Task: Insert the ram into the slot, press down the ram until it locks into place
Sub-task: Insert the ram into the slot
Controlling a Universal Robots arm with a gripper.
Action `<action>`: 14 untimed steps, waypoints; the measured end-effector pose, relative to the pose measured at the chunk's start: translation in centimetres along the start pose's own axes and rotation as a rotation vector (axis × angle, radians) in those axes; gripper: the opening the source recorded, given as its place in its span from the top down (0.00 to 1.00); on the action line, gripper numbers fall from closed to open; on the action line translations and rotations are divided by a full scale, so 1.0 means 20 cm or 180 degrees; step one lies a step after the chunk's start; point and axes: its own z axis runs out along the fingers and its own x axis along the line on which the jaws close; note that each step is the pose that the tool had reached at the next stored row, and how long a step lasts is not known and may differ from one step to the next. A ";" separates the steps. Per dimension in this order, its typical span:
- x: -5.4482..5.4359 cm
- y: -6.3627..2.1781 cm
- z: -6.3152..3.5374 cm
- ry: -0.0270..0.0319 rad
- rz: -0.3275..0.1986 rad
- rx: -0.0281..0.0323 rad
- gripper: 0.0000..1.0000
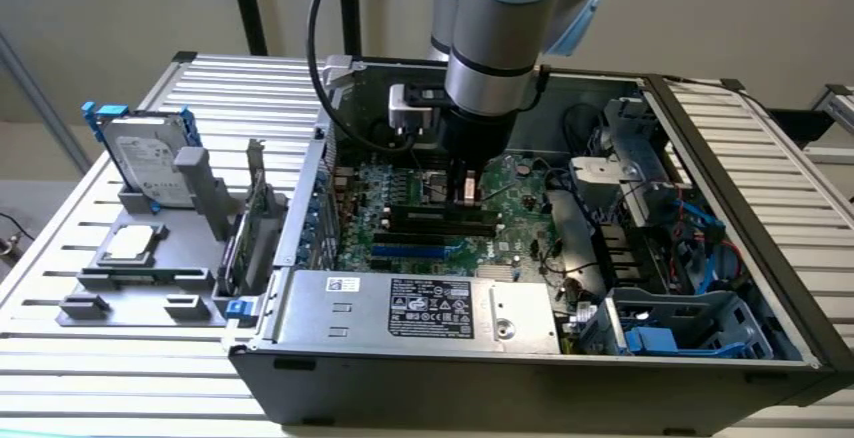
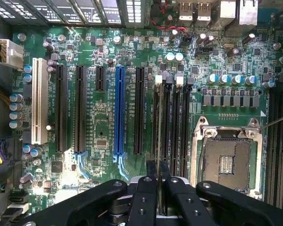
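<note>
Now, gripper [image 2: 157, 167]: fingers narrow, pinching the ram [image 2: 159, 136].
Ram: seen edge-on, standing along the slot [image 2: 155, 117], in the black bank between the blue slot [image 2: 119, 113] and the CPU socket [image 2: 225, 162] — whether it is seated I cannot tell.
Risk: a slight tilt or offset would likely land it on the socket wall and jam it; uneven pressure could leave a white clip [image 2: 158, 80] unlatched.
Writing: the power supply sticker [image 1: 431, 307] and the hard drive [image 1: 138, 156] label carry print — too small to read.

Hard drive [image 1: 142, 158], power supply [image 1: 414, 308], CPU socket [image 2: 226, 162]
</note>
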 end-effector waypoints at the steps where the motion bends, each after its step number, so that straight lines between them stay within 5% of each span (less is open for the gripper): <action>1: 0.00 0.000 0.001 0.0000 -0.0001 0.0000 0.87; 14: 0.00 0.000 0.011 0.0002 -0.0042 -0.0001 0.87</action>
